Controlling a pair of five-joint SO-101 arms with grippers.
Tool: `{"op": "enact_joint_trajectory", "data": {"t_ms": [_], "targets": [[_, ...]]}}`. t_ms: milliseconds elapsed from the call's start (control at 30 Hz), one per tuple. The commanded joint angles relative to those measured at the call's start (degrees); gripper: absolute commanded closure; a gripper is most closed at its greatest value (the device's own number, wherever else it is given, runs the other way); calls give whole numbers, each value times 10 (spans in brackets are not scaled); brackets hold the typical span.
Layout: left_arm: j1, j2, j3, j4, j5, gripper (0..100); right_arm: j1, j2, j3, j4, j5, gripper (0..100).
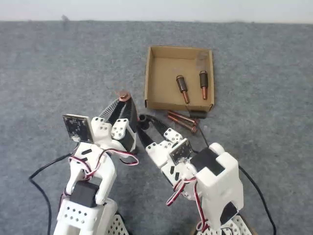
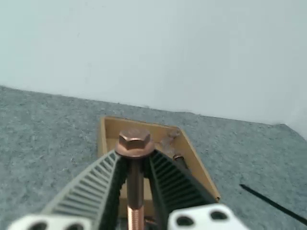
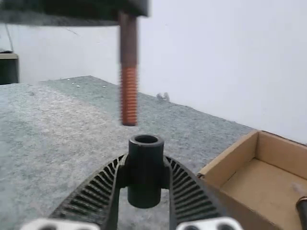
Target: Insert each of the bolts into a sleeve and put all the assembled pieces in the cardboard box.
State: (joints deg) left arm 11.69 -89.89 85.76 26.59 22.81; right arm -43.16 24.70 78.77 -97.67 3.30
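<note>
My left gripper [image 1: 122, 103] [image 2: 135, 160] is shut on a copper bolt [image 1: 123, 95] [image 2: 135, 143], held upright with its hex head on top. My right gripper [image 1: 145, 123] [image 3: 145, 165] is shut on a black sleeve [image 1: 142, 118] [image 3: 145, 167] with its bore facing up. In the right wrist view the bolt's threaded tip [image 3: 128, 103] hangs just above the sleeve's mouth, a little to one side and not inside. The cardboard box [image 1: 154, 78] [image 3: 242, 160] [image 2: 107, 132] holds two assembled pieces [image 1: 183, 88] [image 1: 204, 84].
Two loose copper bolts [image 1: 182, 120] lie on the grey carpet in front of the box, with a black sleeve [image 1: 197, 115] beside them against the box wall. A thin black cable [image 2: 273, 203] crosses the carpet to the right of the box.
</note>
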Motion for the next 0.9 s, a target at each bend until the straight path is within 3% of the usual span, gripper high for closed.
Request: {"op": "enact_joint_trajectory", "data": {"t_ms": [0,200,867], "targets": [[16,-14,9,-66,6,989,-5,-11,11,-3,12,991],[15,-12,43,-120,4,989,-6,-12,19,-3,12,991],[18,-14,92,-120,4,989,-9,-13,35,-28,40,991]]}}
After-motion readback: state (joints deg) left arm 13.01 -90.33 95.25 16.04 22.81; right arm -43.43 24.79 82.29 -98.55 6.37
